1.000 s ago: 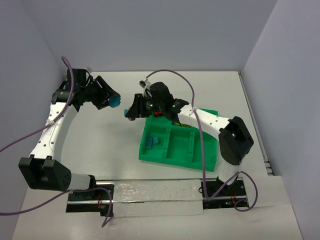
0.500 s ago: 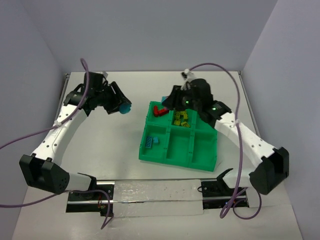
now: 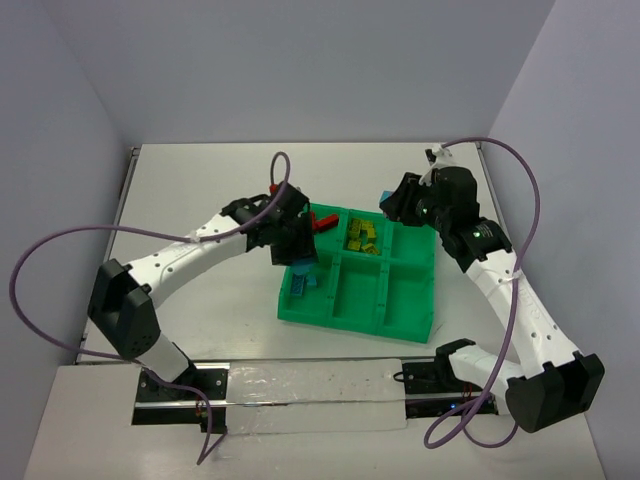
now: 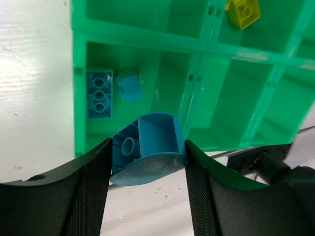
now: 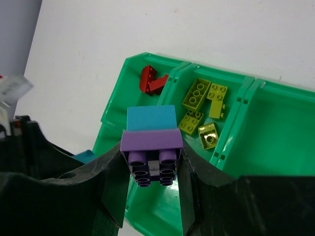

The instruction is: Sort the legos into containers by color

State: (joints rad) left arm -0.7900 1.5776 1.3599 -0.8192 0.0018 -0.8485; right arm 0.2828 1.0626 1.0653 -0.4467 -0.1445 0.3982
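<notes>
The bright green tray (image 3: 352,314) holds red legos (image 3: 322,221) in its far-left compartment, yellow-green legos (image 3: 361,236) in the far-middle one and blue legos (image 3: 302,284) in the near-left one. My left gripper (image 3: 303,258) is above the near-left compartment. In the left wrist view it (image 4: 147,153) is shut on a blue curved lego (image 4: 150,142), above two blue legos (image 4: 99,93). My right gripper (image 3: 390,204) is above the tray's far edge. In the right wrist view it (image 5: 152,160) is shut on a purple lego (image 5: 151,140) with a blue lego (image 5: 151,118) stacked on it.
The right wrist view shows the red legos (image 5: 150,80) and several yellow-green legos (image 5: 203,104) in the tray (image 5: 275,128). The other three compartments show nothing inside. A metal rail (image 3: 300,395) runs along the near table edge. Walls stand left, right and behind.
</notes>
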